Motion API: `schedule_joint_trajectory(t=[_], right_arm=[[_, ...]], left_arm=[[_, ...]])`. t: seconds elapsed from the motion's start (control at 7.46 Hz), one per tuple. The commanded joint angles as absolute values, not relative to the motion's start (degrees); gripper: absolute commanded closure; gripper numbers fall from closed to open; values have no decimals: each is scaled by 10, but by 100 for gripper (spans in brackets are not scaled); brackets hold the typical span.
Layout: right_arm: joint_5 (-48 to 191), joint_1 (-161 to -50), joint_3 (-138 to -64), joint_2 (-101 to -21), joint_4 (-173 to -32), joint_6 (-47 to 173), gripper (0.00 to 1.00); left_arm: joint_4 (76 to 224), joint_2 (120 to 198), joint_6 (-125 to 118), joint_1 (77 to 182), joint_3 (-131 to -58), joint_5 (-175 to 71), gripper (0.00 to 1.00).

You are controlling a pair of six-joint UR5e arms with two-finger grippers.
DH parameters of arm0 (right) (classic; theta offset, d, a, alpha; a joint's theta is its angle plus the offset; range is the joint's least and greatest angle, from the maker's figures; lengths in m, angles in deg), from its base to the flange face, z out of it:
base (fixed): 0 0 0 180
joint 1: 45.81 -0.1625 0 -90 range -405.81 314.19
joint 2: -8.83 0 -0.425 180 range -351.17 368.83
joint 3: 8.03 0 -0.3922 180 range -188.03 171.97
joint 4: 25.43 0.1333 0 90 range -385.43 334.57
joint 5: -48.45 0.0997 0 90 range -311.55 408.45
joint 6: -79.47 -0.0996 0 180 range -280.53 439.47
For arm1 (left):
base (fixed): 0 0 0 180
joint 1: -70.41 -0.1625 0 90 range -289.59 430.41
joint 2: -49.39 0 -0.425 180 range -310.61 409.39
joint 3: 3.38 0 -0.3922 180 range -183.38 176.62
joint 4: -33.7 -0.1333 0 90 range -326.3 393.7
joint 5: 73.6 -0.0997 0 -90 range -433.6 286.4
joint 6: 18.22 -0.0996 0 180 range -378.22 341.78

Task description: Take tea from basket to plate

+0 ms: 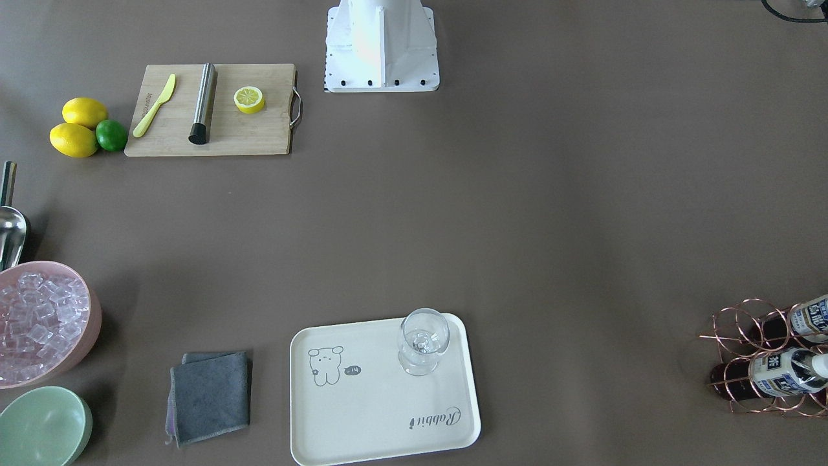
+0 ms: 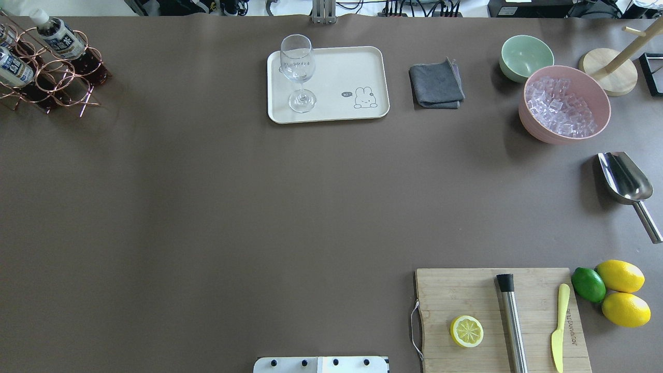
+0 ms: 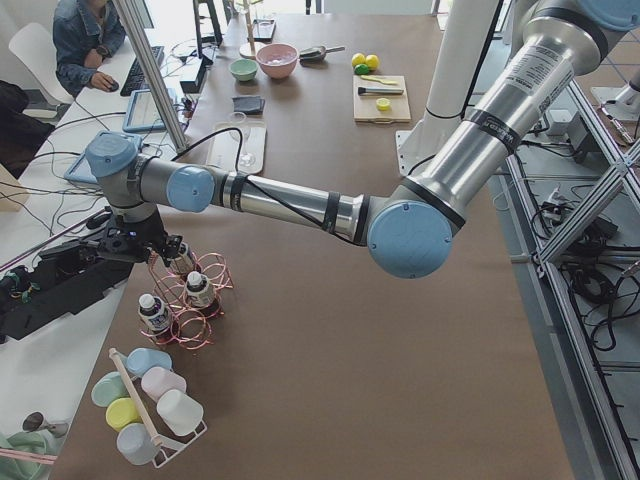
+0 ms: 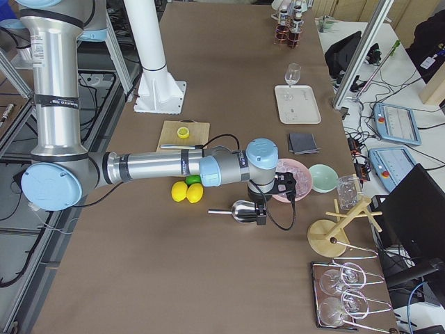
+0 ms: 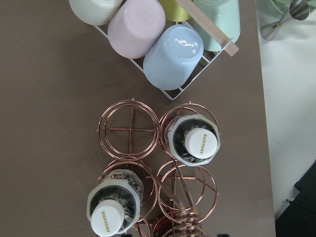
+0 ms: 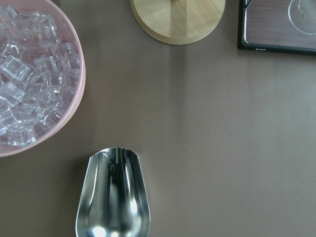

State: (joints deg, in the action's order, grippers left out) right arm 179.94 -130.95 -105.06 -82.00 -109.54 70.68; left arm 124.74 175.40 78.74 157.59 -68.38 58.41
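The copper wire basket (image 2: 57, 85) stands at the table's far left corner and holds tea bottles (image 2: 57, 36) with white caps. In the left wrist view I look straight down on its rings (image 5: 131, 131) and on two capped bottles (image 5: 201, 141). My left gripper (image 3: 163, 250) hangs just above the basket (image 3: 200, 320); it is partly open, but I cannot tell if it is closing. The cream plate (image 2: 352, 67) lies at the far middle with a wine glass (image 2: 299, 70) on it. My right gripper (image 4: 262, 212) hovers over the steel scoop (image 4: 240, 209); it is open.
A rack of pastel cups (image 5: 163, 44) stands right beside the basket. A grey cloth (image 2: 436, 85), green bowl (image 2: 525, 57), pink bowl of ice (image 2: 564, 103) and scoop (image 2: 624, 178) lie right of the plate. A cutting board (image 2: 466, 290) and lemons (image 2: 619, 275) sit near right.
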Motion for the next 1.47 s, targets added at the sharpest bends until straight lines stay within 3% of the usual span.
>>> schedule_joint_trajectory(t=[0.0,0.27,0.54,0.8,1.34], right_arm=[[1799,-1309,-1052,-820,-1095,707,4],[1799,-1310,-1052,-820,-1095,707,4],[1799,-1310,-1052,-819,-1095,707,4],[1799,-1310,-1056,-819,-1095,706,4],[1800,-1310,-1063,-820,-1095,707,3]], left_arm=[[1252,1759,798,1573,-682,576,100],[1160,1773,798,1595,-730,581,100],[958,1765,806,1597,-920,581,100],[858,1737,925,1575,-1095,581,100],[859,1756,1221,1344,-1202,581,100]])
